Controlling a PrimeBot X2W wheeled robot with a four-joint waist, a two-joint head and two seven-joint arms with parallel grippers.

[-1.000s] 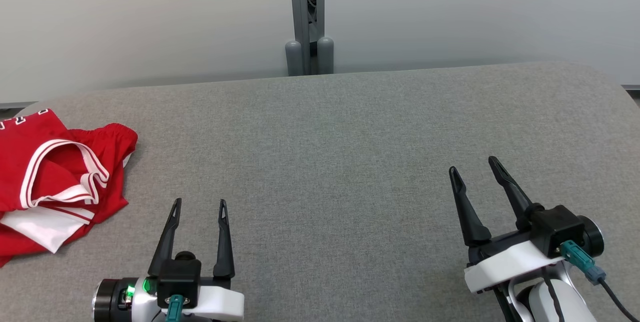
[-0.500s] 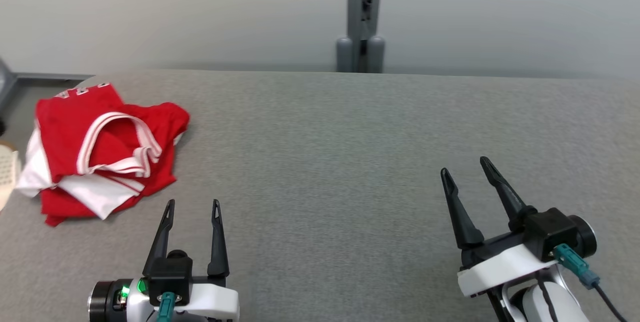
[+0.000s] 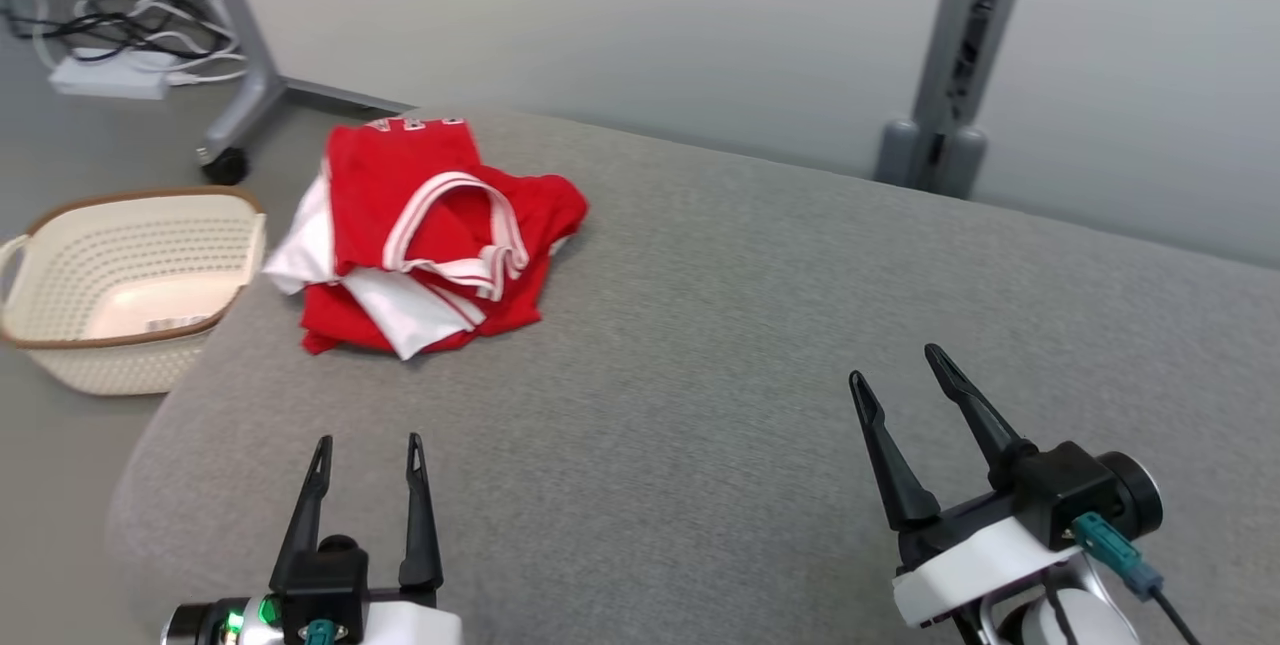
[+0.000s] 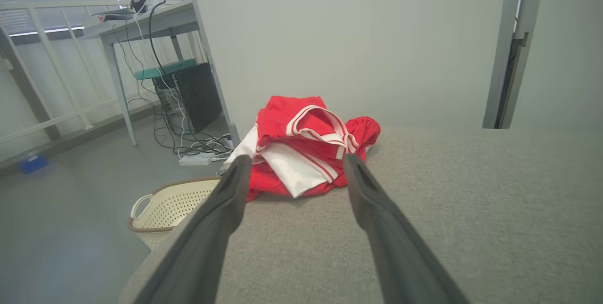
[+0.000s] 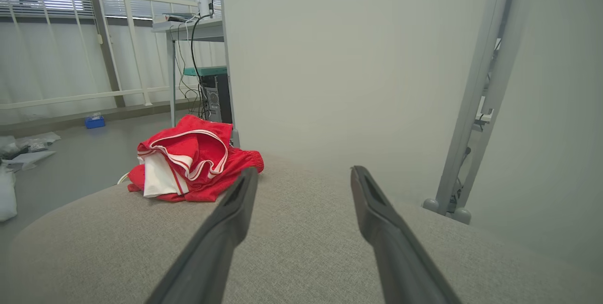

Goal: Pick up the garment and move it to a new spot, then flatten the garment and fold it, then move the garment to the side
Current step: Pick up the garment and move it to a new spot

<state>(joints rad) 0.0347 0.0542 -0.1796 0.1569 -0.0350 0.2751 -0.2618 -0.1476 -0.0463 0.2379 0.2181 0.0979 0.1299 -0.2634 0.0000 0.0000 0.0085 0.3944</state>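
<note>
Head view: red garment (image 3: 430, 235) spotted at 11 o'clock, lettering unreadable; left pincer (image 3: 367, 439) and right pincer (image 3: 893, 363) held wide, empty.

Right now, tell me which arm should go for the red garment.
Left. The open left gripper has the crumpled red garment almost straight ahead of it, on its side of the grey table. The right gripper, also open, would have to cross the table's width to reach it.

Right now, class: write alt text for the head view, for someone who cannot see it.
A crumpled red and white garment lies untouched at the far left of a grey table. The left hand and right hand hover open near its front edge; a cream basket stands on the floor, left.
</note>
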